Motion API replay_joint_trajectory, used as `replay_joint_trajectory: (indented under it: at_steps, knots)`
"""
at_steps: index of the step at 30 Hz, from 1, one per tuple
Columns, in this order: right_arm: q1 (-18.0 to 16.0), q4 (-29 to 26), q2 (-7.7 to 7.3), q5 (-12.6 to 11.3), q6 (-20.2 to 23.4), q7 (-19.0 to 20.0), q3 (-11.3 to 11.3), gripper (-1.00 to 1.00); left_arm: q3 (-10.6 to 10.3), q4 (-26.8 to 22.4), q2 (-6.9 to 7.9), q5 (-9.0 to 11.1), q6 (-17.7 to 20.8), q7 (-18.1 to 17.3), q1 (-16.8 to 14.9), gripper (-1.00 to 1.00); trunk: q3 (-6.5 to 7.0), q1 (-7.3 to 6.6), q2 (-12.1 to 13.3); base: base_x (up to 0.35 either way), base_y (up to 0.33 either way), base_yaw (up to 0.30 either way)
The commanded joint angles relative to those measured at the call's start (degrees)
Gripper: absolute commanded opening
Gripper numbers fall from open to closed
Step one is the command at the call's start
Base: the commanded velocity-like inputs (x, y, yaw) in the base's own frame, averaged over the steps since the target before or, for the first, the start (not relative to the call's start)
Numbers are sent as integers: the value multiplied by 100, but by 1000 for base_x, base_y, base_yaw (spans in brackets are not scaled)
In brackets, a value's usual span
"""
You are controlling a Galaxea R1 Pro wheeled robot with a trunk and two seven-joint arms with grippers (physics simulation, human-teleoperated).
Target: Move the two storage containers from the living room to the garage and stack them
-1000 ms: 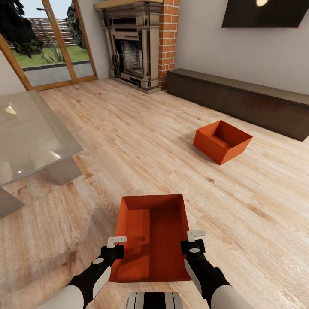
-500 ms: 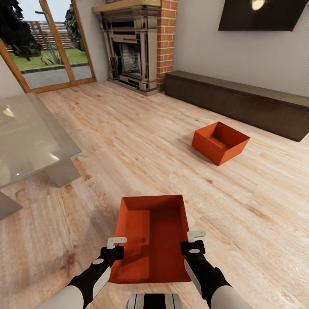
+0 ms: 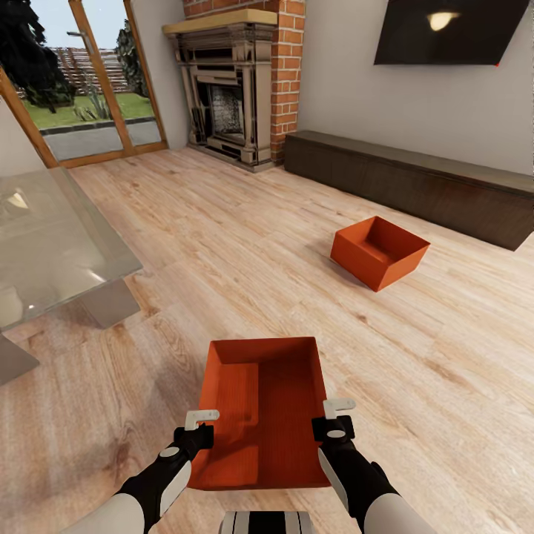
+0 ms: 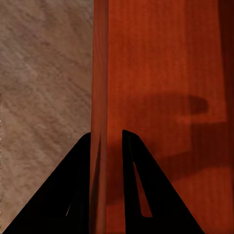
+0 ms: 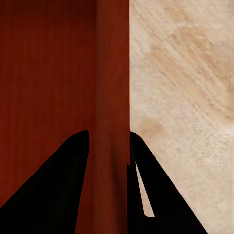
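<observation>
**Q:** Orange-red is the colour that stands out. What is it, and where?

**A:** It belongs to two storage containers. The near container (image 3: 263, 411) is held just in front of the robot, above the light wood-plank floor (image 3: 222, 245) of the living room. The far container (image 3: 380, 252) sits on that floor, well apart, near a long dark low cabinet (image 3: 415, 185) against the wall.

**Q:** How is the near one held?

**A:** One arm takes each long side. The left gripper (image 3: 199, 426) is clamped on the left wall and the right gripper (image 3: 335, 417) on the right wall. In the left wrist view, the gripper's two dark fingers (image 4: 134, 195) straddle the thin wall, one inside the bin and one outside. The right wrist view shows the same pinch on the opposite wall (image 5: 112, 97).

**Q:** Why grip it like that?

**A:** Most likely because the bin is wide and lidless. Two opposite pinches would keep it level and stop it swinging while the robot drives.

**Q:** What else is in the room?

**A:** A brick fireplace (image 3: 230, 89) stands ahead, with a glass door (image 3: 81, 81) onto a garden beside it. A wall TV (image 3: 445, 30) hangs above the cabinet, and a glass table (image 3: 52, 237) is at the left.

**Q:** How far along is the task?

**A:** Early, by my judgement. Neither bin is in the garage yet.
</observation>
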Motion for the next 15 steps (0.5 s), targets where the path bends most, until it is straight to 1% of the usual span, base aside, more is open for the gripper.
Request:
replay_joint_trajectory:
  at_steps: [1, 15]
  knots:
    - [-2, -15, 7, -34, 22, 60, -2, -100, -32, 10, -1, 50, -21, 66, -1, -100, 24, -24, 40, 0, 0, 0]
    - [0, -14, 7, -34, 22, 60, -2, -100, -32, 24, -1, 50, -5, 55, -1, -100, 402, -331, 602, 0, 0, 0]
